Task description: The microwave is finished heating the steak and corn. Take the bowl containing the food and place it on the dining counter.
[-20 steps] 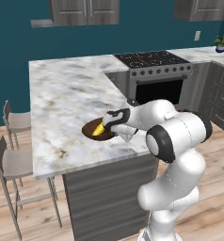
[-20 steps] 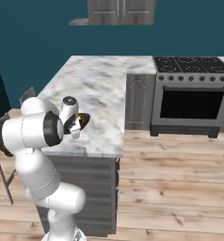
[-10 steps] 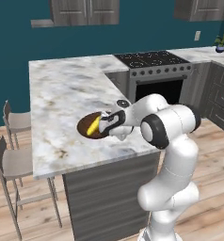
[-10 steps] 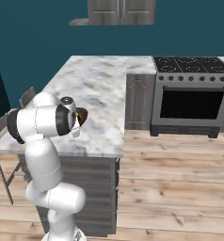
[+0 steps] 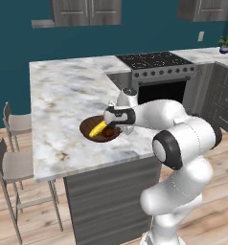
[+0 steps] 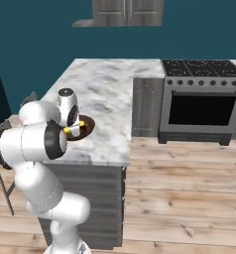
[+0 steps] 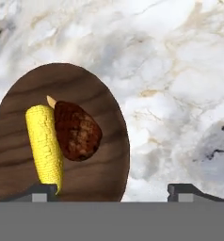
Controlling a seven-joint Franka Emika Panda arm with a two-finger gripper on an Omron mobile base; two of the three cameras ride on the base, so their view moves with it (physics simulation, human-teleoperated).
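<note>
Since a second ago the arm's elbow has swung out and down toward the base, and the jaws, then clamped on the bowl's rim, now stand spread apart; the bowl (image 5: 99, 130) lies flat on the dining counter (image 5: 63, 91), in the same spot near the slab's near edge as before; the gripper (image 7: 113, 190) is released and grasps nothing, its two dark fingertips (image 7: 42, 190) showing far apart at the bottom of the hand view, one over the bowl's near part by the end of the corn, the other over bare marble beside the bowl (whether either tip touches the rim I cannot tell). Inside the brown bowl the corn (image 7: 45, 148) lies lengthwise with the steak (image 7: 76, 130) touching its side, both resting on the wood-grain floor of the bowl; in the left base view the corn (image 5: 96, 128) shows yellow just beside the hand, and the steak is a dark patch under the wrist; in the right base view the bowl (image 6: 85, 126) peeks out past the white forearm, on the counter's (image 6: 102, 89) near part. A black stove (image 5: 156, 60) sits well apart at the far end, and two chairs (image 5: 15, 162) stand beside the counter's left side.
</note>
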